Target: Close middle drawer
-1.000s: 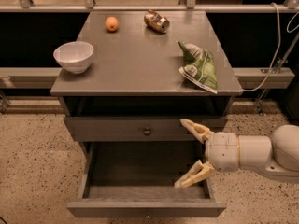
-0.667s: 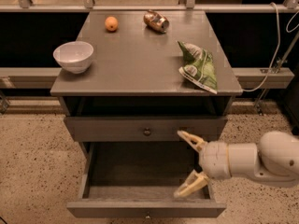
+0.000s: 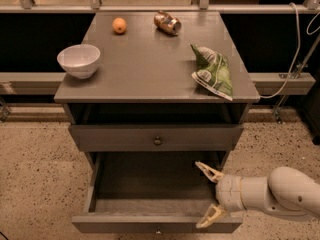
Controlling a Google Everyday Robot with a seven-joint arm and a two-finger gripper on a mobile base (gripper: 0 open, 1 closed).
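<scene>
The middle drawer (image 3: 125, 223) of the grey cabinet is pulled far out, its deep box empty and its small round knob at the bottom edge of the view. My gripper (image 3: 208, 195) is open, with the cream fingers (image 3: 209, 171) spread wide. It sits over the right end of the open drawer, just behind its front panel, holding nothing. The lower finger reaches the top edge of the drawer front. The top drawer front (image 3: 115, 138) above is nearly shut. The lowest drawer is hidden.
On the cabinet top (image 3: 145, 69) lie a white bowl (image 3: 78, 60), an orange (image 3: 119, 25), a tipped can (image 3: 167, 22) and a green chip bag (image 3: 214, 71). Speckled floor lies on both sides. A white cable (image 3: 292, 54) hangs at the right.
My gripper has moved down and slightly left, from beside the top drawer front toward the front panel of the open drawer. The drawer has not moved.
</scene>
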